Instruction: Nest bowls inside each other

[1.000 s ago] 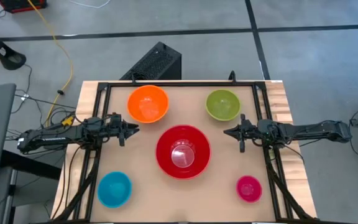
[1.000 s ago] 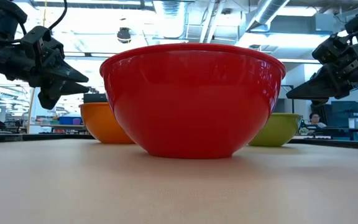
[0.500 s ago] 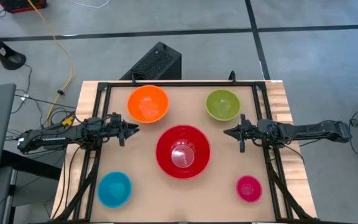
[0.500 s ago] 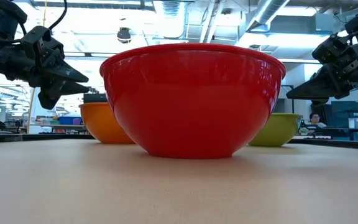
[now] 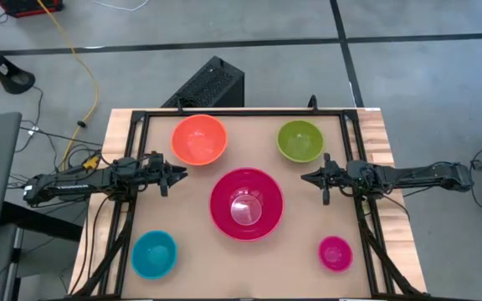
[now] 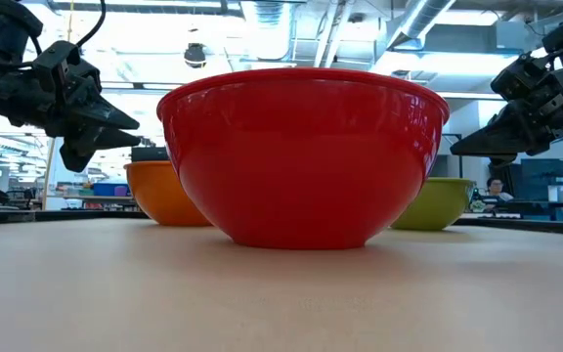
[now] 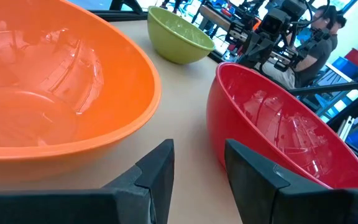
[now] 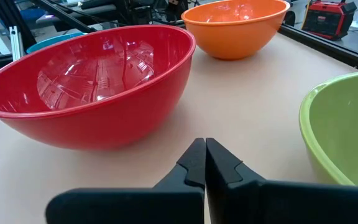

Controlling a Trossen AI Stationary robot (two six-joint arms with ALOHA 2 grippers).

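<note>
Five bowls rest upright on their bases on the tan tabletop. The large red bowl (image 5: pixel 246 203) is in the middle, the orange bowl (image 5: pixel 199 140) at the far left, and the olive green bowl (image 5: pixel 299 140) at the far right. The light blue bowl (image 5: pixel 154 253) sits near left, the small magenta pink bowl (image 5: pixel 335 252) near right. My left gripper (image 5: pixel 181 173) hovers open at the left edge, between the orange and red bowls (image 7: pixel 197 168). My right gripper (image 5: pixel 305 177) hovers shut at the right edge, pointing at the red bowl (image 8: pixel 205 155). Neither touches anything.
A black frame rail (image 5: pixel 241 113) runs around the table's edges. A black box (image 5: pixel 212 84) stands on the floor beyond the far edge. A person (image 7: pixel 319 43) sits in the room behind the right arm. Bare tabletop (image 5: pixel 245 263) lies between the two near bowls.
</note>
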